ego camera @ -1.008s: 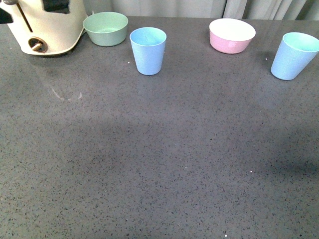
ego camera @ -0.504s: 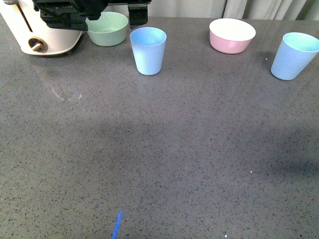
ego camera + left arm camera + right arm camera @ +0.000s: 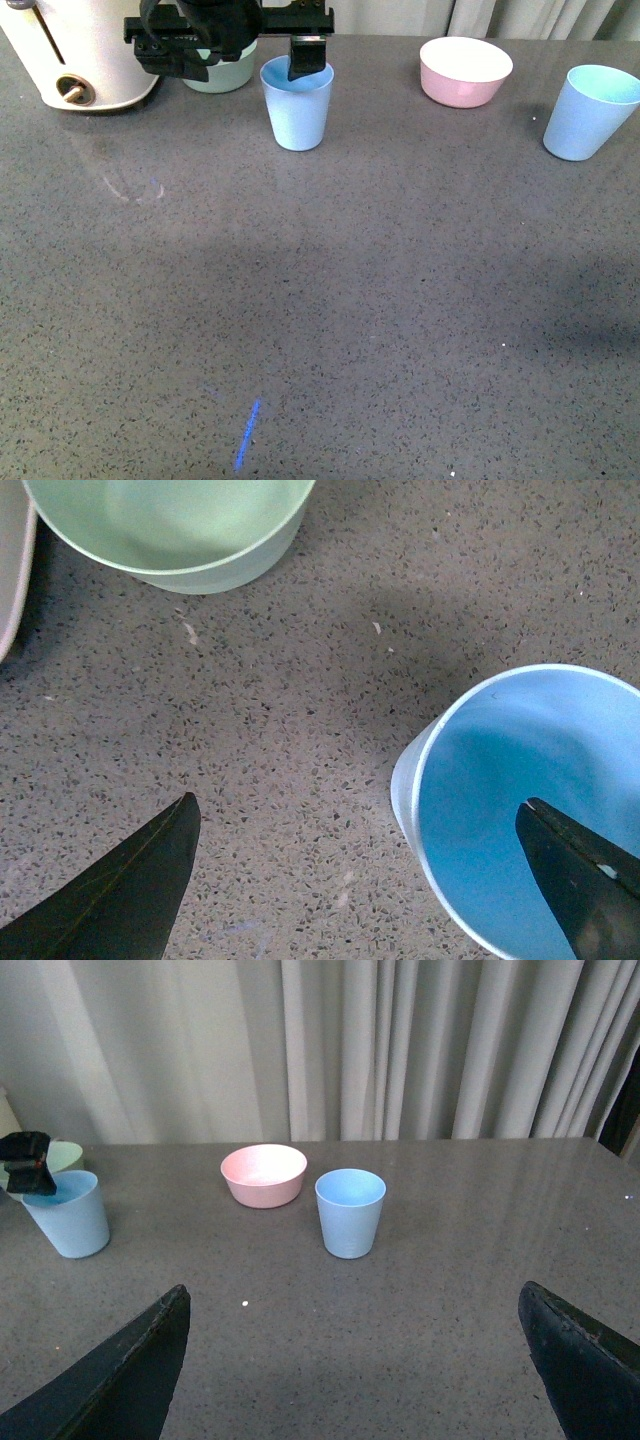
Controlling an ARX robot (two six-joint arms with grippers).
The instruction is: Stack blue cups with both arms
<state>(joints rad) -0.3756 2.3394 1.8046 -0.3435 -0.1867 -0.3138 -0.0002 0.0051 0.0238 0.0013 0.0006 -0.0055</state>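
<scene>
Both hands gape: left hand (image 3: 355, 808) straddles the rim of the left blue cup (image 3: 297, 108) (one finger inside it), right hand (image 3: 352, 1295) hangs well apart from the right blue cup (image 3: 588, 115)

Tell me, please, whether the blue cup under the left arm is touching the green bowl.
Apart. The left wrist view shows a stretch of bare grey countertop between the blue cup and the green bowl.

At upper left, the left tool (image 3: 240, 58) spreads wide, one finger inside the upper-centre blue cup (image 3: 296, 112); the other blue cup (image 3: 588, 118) stands at far right.
</scene>
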